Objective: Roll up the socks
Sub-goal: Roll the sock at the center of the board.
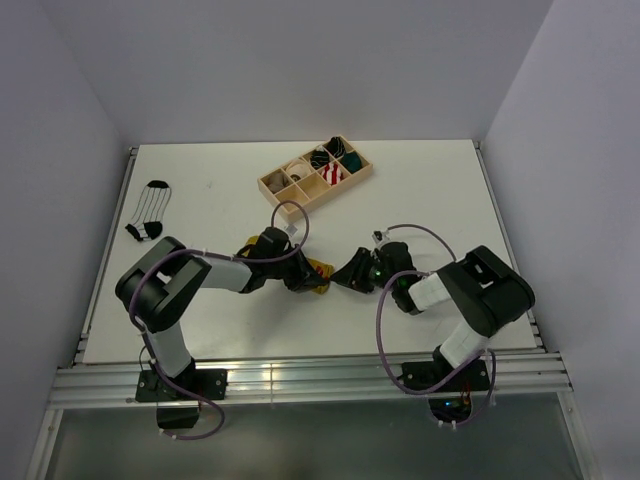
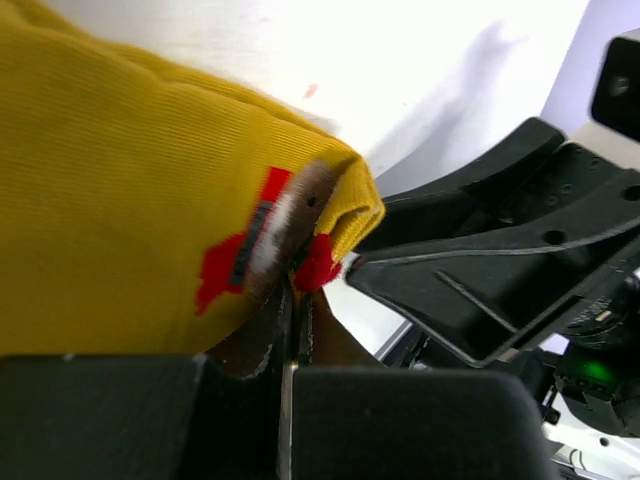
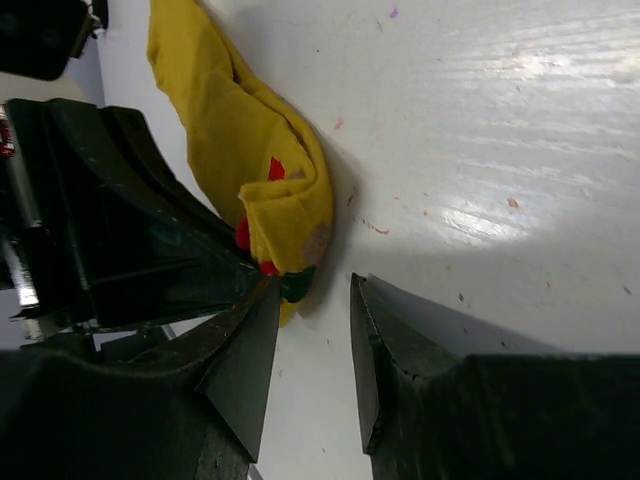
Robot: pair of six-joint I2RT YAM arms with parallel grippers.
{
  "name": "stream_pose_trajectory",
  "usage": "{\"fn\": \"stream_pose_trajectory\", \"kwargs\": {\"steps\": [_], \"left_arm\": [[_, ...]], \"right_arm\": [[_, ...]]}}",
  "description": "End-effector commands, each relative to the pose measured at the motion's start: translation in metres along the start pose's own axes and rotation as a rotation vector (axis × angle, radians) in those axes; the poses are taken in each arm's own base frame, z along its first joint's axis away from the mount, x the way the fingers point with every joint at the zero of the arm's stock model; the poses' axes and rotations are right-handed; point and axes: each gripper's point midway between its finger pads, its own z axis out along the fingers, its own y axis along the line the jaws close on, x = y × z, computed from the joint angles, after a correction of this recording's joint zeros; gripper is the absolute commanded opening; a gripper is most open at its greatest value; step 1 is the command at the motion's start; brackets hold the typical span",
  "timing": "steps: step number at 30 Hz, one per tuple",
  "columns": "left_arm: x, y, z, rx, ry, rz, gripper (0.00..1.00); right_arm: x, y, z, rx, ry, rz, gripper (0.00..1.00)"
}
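The left gripper [image 2: 292, 335] has its jaws pressed together on the patch end of the yellow sock [image 2: 120, 200], with the red-and-white patch [image 2: 262, 240] bunched right at the pinch. The right gripper [image 3: 313, 300] has its jaws apart and holds nothing; its left fingertip sits just beside the folded sock end, and its right fingertip rests over the bare table [image 3: 480, 150]. In the top view the two grippers face each other nose to nose, the left at 9 o'clock of the sock and the right at 3 o'clock, with the sock bunched up mostly under the left one near the front middle of the table. To roll it well, I judge that the pinched end should be turned over on itself while the open right gripper presses the rest of the sock down, so the cloth winds tight rather than sliding. The grip looks shallow, so a quick twist could pull the fabric free. The striped sock [image 1: 150, 210] lies well apart, at 10 o'clock of the yellow one near the left edge, untouched. A wooden tray [image 1: 268, 183] of rolled bundles sits at 12 o'clock. No brand, label or readable writing shows anywhere; the dark mark on the patch is too blurred to read.
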Motion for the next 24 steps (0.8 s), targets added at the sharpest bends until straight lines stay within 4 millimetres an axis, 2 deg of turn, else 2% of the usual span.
{"fn": "stream_pose_trajectory", "kwargs": {"steps": [1, 20, 24], "left_arm": [[0.001, 0.0, 0.002, 0.027, 0.017, -0.017, 0.0], [0.009, -0.009, 0.002, 0.097, 0.07, -0.017, 0.0], [0.009, -0.008, 0.002, 0.097, 0.07, -0.014, 0.0]], "right_arm": [[-0.009, 0.015, 0.009, -0.07, -0.018, -0.006, 0.42], [-0.011, 0.007, 0.027, -0.039, 0.02, 0.013, 0.42], [-0.009, 0.008, 0.029, -0.047, 0.036, 0.014, 0.34]]}}
